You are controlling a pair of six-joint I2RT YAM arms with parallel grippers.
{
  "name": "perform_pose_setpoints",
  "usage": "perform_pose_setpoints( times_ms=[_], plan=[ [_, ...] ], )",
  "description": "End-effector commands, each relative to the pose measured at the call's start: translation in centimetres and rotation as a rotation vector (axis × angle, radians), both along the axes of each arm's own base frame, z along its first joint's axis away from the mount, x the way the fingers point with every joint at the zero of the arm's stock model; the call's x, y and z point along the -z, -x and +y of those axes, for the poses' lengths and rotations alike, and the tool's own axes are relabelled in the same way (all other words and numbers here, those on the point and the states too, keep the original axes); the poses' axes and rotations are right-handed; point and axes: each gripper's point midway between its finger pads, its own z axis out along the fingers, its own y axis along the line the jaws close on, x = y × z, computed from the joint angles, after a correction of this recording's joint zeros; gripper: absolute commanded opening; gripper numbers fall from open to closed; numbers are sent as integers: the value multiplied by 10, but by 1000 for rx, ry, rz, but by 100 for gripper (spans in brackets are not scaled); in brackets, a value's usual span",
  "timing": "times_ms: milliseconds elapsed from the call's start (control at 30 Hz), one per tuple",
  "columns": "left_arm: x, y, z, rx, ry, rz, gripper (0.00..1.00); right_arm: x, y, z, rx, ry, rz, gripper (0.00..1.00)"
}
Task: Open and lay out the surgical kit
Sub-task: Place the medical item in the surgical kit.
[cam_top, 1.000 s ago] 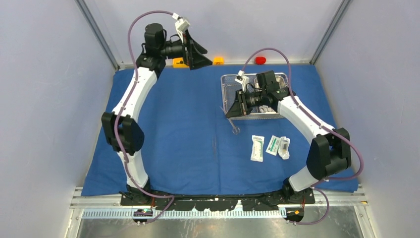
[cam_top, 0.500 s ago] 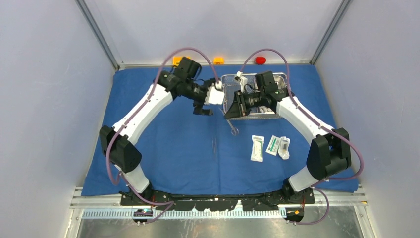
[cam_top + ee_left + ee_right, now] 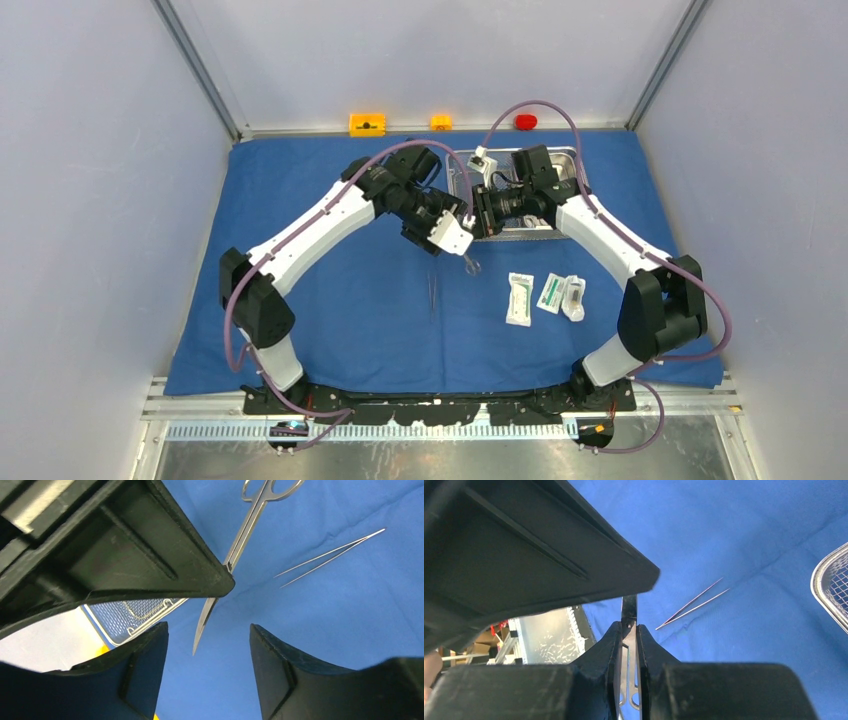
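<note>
Pinched one pair of scissors [image 3: 251,520] near the pivot in the narrowed right gripper [image 3: 628,627], aloft just off the mesh basket's [image 3: 562,151] near left corner. Spread the left gripper [image 3: 207,629] around the blade tip, not touching. Had broad bare blue cloth [image 3: 330,320] leftward and in front. Counted one tweezers [image 3: 433,292] flat on the cloth and three white packets [image 3: 551,292] inside its right edge.

basket [image 3: 568,155] on cloth [image 3: 340,320], far side | packets [image 3: 551,292] — in front of basket | tweezers [image 3: 433,293] — left of packets

Overhead view looks down from behind; both wrist views (close in) share the tweezers [image 3: 350,544].
</note>
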Motion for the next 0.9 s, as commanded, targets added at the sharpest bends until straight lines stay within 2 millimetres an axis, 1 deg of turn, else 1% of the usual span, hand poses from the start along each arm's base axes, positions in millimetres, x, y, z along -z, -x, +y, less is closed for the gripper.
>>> perform_pose_setpoints(
  times_ms=[0, 133, 267, 367, 467, 667, 800, 867],
  plan=[
    [4, -9, -5, 8, -25, -57, 60, -10, 1, 5, -26, -37, -28, 0],
    [8, -14, -9, -9, -20, -68, 54, -9, 1, 5, -27, -36, -24, 0],
    [12, -13, -14, -13, -23, -67, 49, -8, -1, 6, -27, -34, -23, 0],
    [19, -14, -15, -17, -39, -78, 44, -5, -2, 6, -27, -30, -17, 0],
    [21, -16, -15, -29, -43, -87, 36, -3, -3, 6, -26, -29, -14, 0],
    [22, -17, -16, -32, -50, -95, 28, -4, -3, 7, -28, -30, -12, 0],
    [26, -18, -15, -33, -62, -102, 18, -3, -4, 7, -24, -28, -12, 0],
    [26, -17, -15, -32, -67, -103, 10, -1, -3, 7, -25, -26, -7, 0]
  ],
)
